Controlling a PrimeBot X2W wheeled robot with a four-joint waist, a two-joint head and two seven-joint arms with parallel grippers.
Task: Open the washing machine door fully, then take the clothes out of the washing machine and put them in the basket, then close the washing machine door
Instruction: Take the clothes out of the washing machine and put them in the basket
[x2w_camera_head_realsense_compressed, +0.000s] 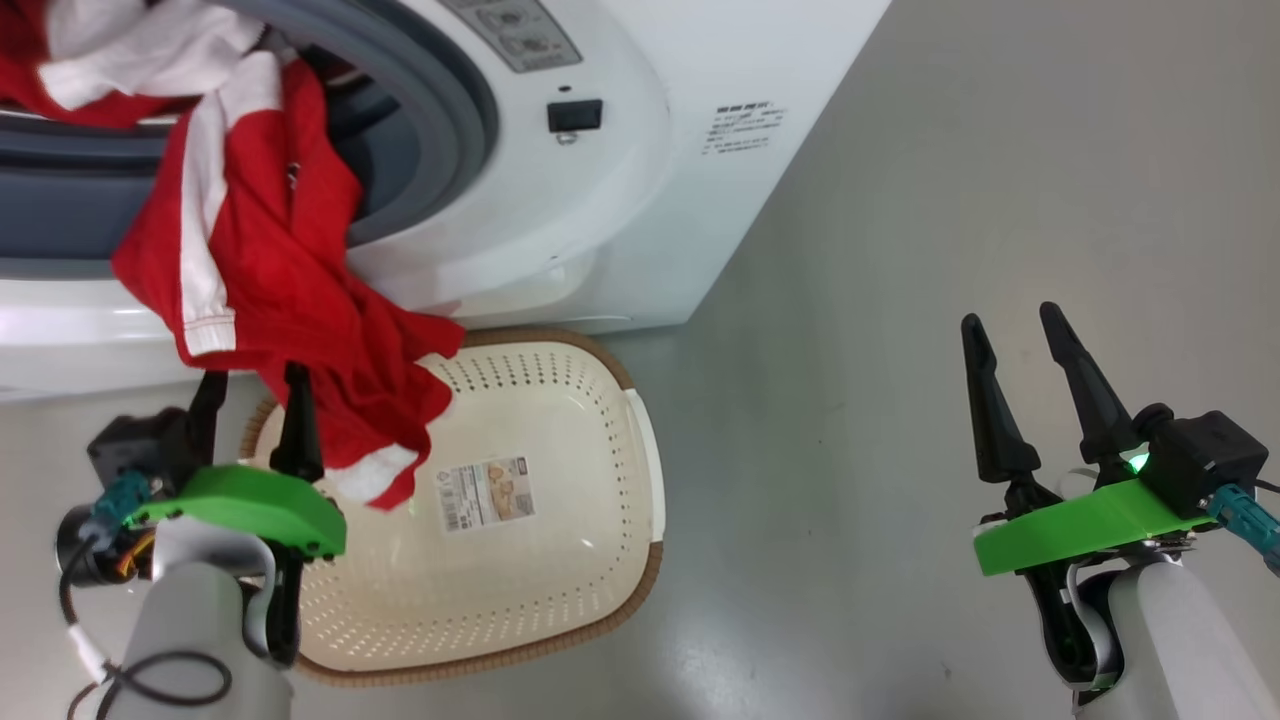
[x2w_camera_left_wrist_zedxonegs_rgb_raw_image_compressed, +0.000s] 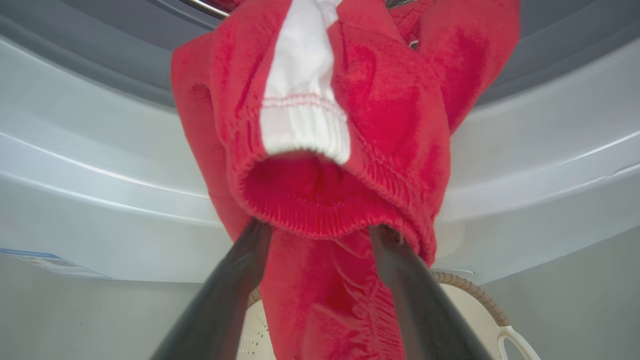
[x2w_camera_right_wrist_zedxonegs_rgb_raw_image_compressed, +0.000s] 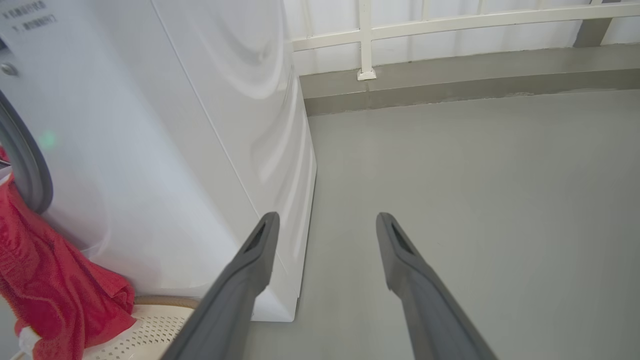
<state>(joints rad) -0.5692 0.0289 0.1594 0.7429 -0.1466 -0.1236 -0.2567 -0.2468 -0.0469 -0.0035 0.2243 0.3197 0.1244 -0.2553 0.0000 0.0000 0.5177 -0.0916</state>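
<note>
Red clothes (x2w_camera_head_realsense_compressed: 270, 270) with white trim spill out of the washing machine (x2w_camera_head_realsense_compressed: 560, 230) drum and hang down its white front, the lowest folds lying in the cream basket (x2w_camera_head_realsense_compressed: 650, 580) on the floor below. My left gripper (x2w_camera_head_realsense_compressed: 252, 390) is open under the hanging garment. In the left wrist view its fingertips (x2w_camera_left_wrist_zedxonegs_rgb_raw_image_compressed: 252, 240) touch the red ribbed hem of the clothes (x2w_camera_left_wrist_zedxonegs_rgb_raw_image_compressed: 390, 115), with the basket's rim (x2w_camera_left_wrist_zedxonegs_rgb_raw_image_compressed: 480, 295) beneath. My right gripper (x2w_camera_head_realsense_compressed: 1010, 320) stands open and empty over bare floor to the right. The washing machine door is out of view.
Grey floor stretches to the right of the machine. In the right wrist view, past my right gripper (x2w_camera_right_wrist_zedxonegs_rgb_raw_image_compressed: 326, 217), the machine's side (x2w_camera_right_wrist_zedxonegs_rgb_raw_image_compressed: 175, 150) stands on the left and a white railing (x2w_camera_right_wrist_zedxonegs_rgb_raw_image_compressed: 365, 40) above a low kerb runs along the far end. A sticker (x2w_camera_head_realsense_compressed: 484, 493) marks the basket's bottom.
</note>
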